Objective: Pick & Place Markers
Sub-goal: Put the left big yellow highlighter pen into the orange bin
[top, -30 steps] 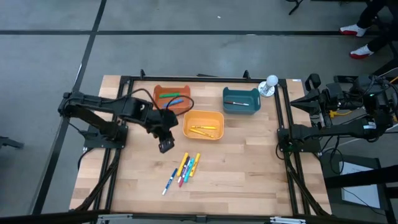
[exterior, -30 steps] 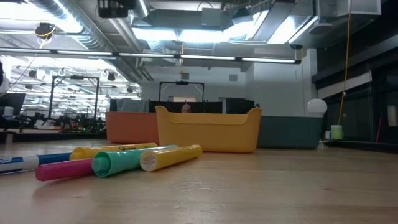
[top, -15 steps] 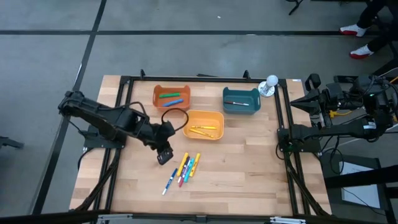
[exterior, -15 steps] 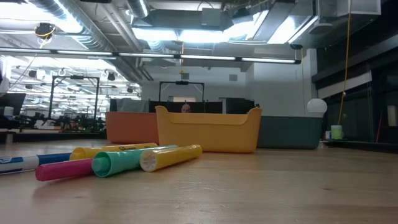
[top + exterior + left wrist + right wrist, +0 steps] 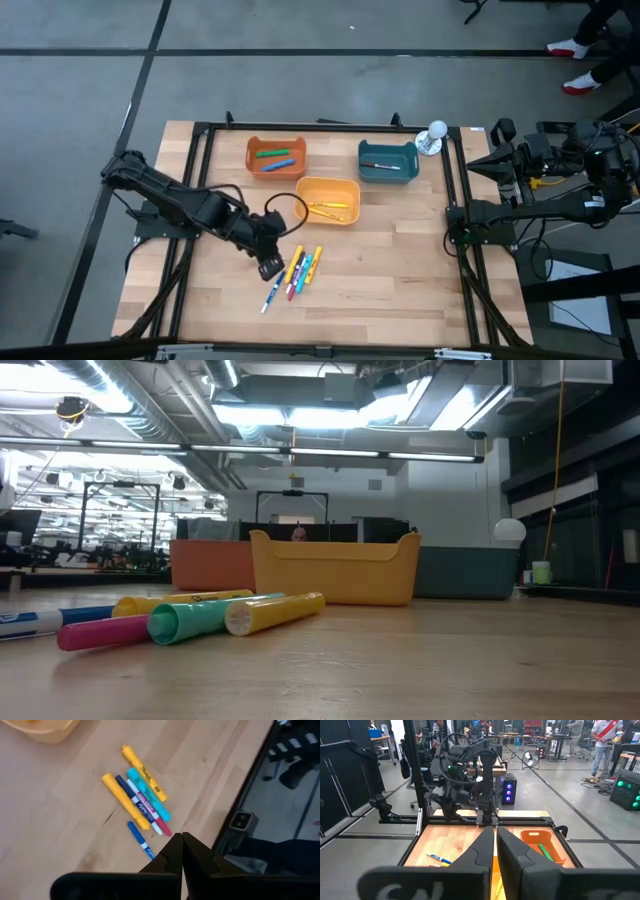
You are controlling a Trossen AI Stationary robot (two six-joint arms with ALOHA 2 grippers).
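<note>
- Fingers of my left gripper (image 5: 182,851) are pressed together with nothing between them; it hangs over the table (image 5: 400,270) just beside the loose markers (image 5: 298,271).
- My right gripper (image 5: 495,851) waits off the table's right edge, fingers nearly together and holding nothing.
- Five markers lie in a tight bundle, touching side by side; the small blue marker (image 5: 140,840) lies slightly apart.
- Others already sit in the orange bin (image 5: 252,152), yellow bin (image 5: 342,184) and teal bin (image 5: 366,167).
- I judge them light, stiff, smooth-barrelled and prone to rolling; I'd spread the fingers and pinch one mid-barrel, across its width.
</note>
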